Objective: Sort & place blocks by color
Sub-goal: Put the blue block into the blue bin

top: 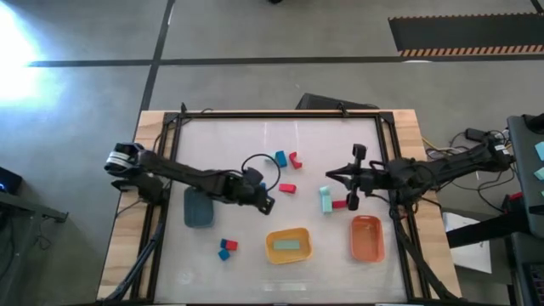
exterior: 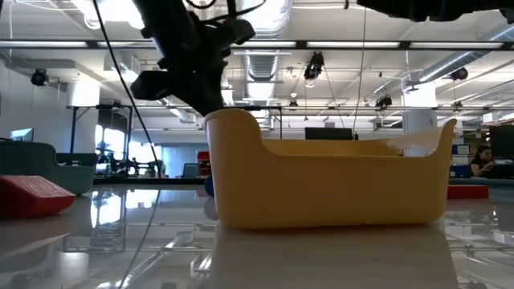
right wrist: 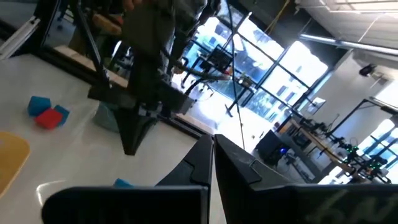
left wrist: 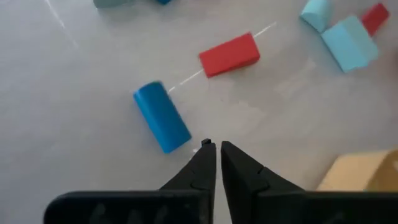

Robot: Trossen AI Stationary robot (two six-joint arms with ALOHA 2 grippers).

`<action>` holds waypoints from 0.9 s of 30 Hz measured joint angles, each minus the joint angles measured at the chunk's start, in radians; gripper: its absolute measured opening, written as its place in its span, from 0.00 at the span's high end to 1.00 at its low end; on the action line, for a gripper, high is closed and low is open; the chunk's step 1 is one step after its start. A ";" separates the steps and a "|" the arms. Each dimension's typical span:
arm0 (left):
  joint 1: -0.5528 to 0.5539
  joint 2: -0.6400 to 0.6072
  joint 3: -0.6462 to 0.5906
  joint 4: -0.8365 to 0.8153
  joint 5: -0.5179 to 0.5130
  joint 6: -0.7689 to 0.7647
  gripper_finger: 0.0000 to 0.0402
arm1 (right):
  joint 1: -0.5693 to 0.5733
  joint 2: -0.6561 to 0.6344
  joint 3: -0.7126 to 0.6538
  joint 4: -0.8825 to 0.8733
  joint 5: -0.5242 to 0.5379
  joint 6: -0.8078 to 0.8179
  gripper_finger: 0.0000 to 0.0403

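Note:
Loose blocks lie mid-table: a blue one (top: 280, 158) and a red one (top: 295, 159) farther back, a red bar (top: 287, 188), a mint one (top: 325, 200) beside a red one (top: 340, 204), and a blue-red pair (top: 225, 248) nearer the front. My left gripper (left wrist: 216, 149) hangs shut and slanting down over the table centre (top: 265, 201), just short of a blue block (left wrist: 161, 117) and the red bar (left wrist: 229, 55), holding nothing. My right gripper (right wrist: 211, 146) is shut and about level above the mint block (top: 330, 177).
A grey-blue bin (top: 197, 208) stands under the left arm. At the front are a yellow bin (top: 289, 246) with a mint block inside and an orange bin (top: 367, 238). A black frame (top: 280, 113) edges the table. The yellow bin (exterior: 321, 185) fills the low view.

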State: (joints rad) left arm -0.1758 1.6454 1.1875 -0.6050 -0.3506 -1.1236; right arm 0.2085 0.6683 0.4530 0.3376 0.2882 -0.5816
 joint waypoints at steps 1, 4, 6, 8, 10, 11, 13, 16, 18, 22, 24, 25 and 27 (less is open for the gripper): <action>0.012 0.005 -0.006 0.001 0.003 0.000 0.94 | 0.000 -0.009 0.000 0.008 0.000 0.005 0.98; 0.058 0.033 -0.017 -0.005 0.011 -0.026 0.86 | 0.000 -0.043 -0.006 -0.030 0.000 0.005 0.98; 0.081 0.056 -0.022 -0.006 0.011 -0.049 0.79 | 0.000 -0.053 -0.006 -0.042 0.000 0.005 0.98; 0.094 0.085 -0.021 0.020 0.011 -0.049 0.71 | 0.000 -0.062 -0.006 -0.052 0.000 0.004 0.98; 0.103 0.115 -0.021 0.020 0.014 -0.048 0.64 | 0.000 -0.063 -0.006 -0.048 0.000 0.004 0.98; 0.105 0.128 -0.021 0.025 0.014 -0.048 0.61 | 0.000 -0.066 -0.006 -0.049 0.000 0.004 0.98; 0.105 0.150 -0.019 0.021 0.019 -0.044 0.55 | 0.000 -0.062 -0.006 -0.050 0.000 -0.003 0.98; 0.104 0.170 -0.008 0.024 0.028 -0.008 0.49 | 0.000 -0.057 -0.006 -0.052 0.000 -0.010 0.98; 0.104 0.179 -0.006 0.029 0.028 0.003 0.48 | 0.000 -0.052 -0.006 -0.049 0.000 -0.015 0.98; 0.104 0.201 -0.009 0.051 0.028 0.004 0.47 | 0.000 -0.050 -0.006 -0.049 0.000 -0.016 0.98; 0.104 0.212 -0.010 0.052 0.028 0.004 0.47 | 0.000 -0.050 -0.006 -0.050 0.001 -0.014 0.98; 0.104 0.216 -0.010 0.053 0.028 0.004 0.47 | 0.000 -0.050 -0.006 -0.049 0.001 -0.014 0.98; 0.104 0.223 -0.013 0.050 0.032 0.004 0.47 | 0.000 -0.051 -0.006 -0.049 0.001 -0.014 0.98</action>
State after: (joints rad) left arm -0.0719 1.8680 1.1740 -0.5553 -0.3182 -1.1194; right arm 0.2085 0.6178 0.4469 0.2882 0.2890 -0.5957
